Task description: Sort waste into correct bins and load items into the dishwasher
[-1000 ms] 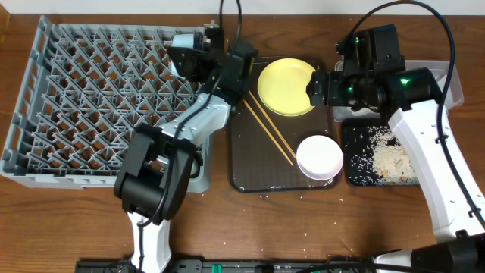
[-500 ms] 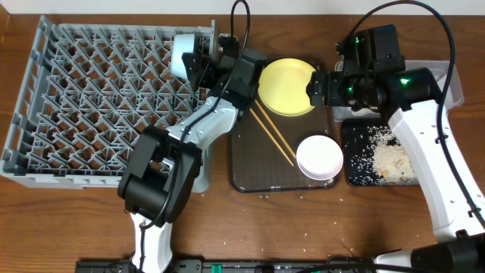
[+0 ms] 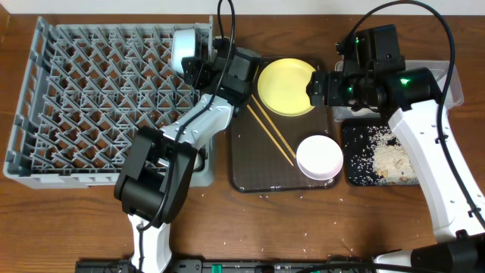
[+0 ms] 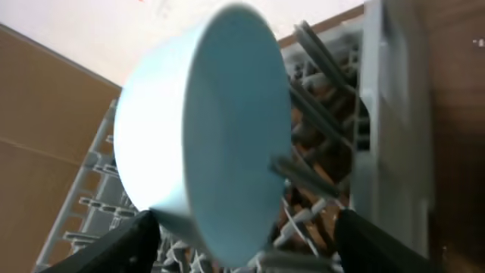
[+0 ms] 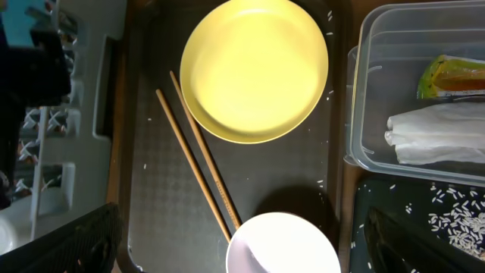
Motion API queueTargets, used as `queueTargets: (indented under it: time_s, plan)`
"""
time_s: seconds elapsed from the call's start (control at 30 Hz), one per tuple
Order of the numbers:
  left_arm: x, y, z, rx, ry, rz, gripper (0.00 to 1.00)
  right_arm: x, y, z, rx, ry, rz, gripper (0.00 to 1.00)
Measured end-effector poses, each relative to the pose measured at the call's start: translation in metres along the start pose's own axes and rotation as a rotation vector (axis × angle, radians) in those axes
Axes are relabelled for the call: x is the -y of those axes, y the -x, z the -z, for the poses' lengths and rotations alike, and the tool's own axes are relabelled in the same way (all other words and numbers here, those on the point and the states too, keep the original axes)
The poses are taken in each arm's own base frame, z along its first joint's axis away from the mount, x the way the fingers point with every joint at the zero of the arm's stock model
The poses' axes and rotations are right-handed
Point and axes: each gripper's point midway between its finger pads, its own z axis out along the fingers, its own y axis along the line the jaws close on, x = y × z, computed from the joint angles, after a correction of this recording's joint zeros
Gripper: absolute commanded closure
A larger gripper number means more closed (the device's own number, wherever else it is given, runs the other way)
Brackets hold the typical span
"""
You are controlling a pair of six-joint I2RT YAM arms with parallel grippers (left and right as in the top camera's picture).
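My left jaws (image 3: 198,64) are at the far right corner of the grey dish rack (image 3: 91,98). They are released: in the left wrist view the two fingers (image 4: 114,246) stand wide apart, and the light blue bowl (image 4: 204,136) is between them. The bowl stands on its edge among the upright pegs of the rack, with its hollow side turned to the right. I cannot tell if one finger touches its base.

My right jaws (image 3: 317,89) are spread fully and hold nothing. They hang over the dark brown tray (image 3: 258,167), at the right edge of the yellow plate (image 3: 286,86). The plate lies flat at the far end of this tray. The pair of chopsticks (image 3: 270,133) lies slanted beside the plate, and the white bowl (image 3: 319,157) stands at the near right corner.

To the right of the brown tray, the clear tub (image 5: 394,91) holds the yellow-green wrapper (image 5: 455,76) and the white crumpled wrapper (image 5: 436,136). Just near of the tub, the black tray (image 3: 356,176) carries the rice scraps (image 3: 392,161). Some grains lie also on the wooden surface (image 3: 76,227).
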Motion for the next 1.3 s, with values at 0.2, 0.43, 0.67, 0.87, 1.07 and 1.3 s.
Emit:
queueTargets:
  time_s: [0.2,0.43,0.67,0.87,1.07,1.3]
  plan:
    - [0.001,-0.004,0.002,-0.028,-0.028,0.021,0.28,0.0,0.0,0.0,0.0,0.0,0.0,0.01]
    - [-0.016,0.009,0.019,-0.015,-0.081,0.095,0.31,0.0,0.0,0.0,0.0,0.0,0.0,0.01]
    - [-0.049,0.037,0.049,0.033,-0.172,0.223,0.13,0.0,0.0,0.0,0.0,0.0,0.0,0.01]
    - [-0.035,-0.013,0.038,-0.252,-0.435,0.207,0.1,0.0,0.0,0.0,0.001,-0.001,0.0,0.01]
    - [-0.069,0.042,0.045,-0.219,-0.525,0.391,0.08,0.0,0.0,0.0,0.001,-0.001,0.0,0.01]
    - [-0.08,0.033,-0.002,-0.242,-0.529,0.457,0.07,0.0,0.0,0.0,0.0,-0.001,0.0,0.01]
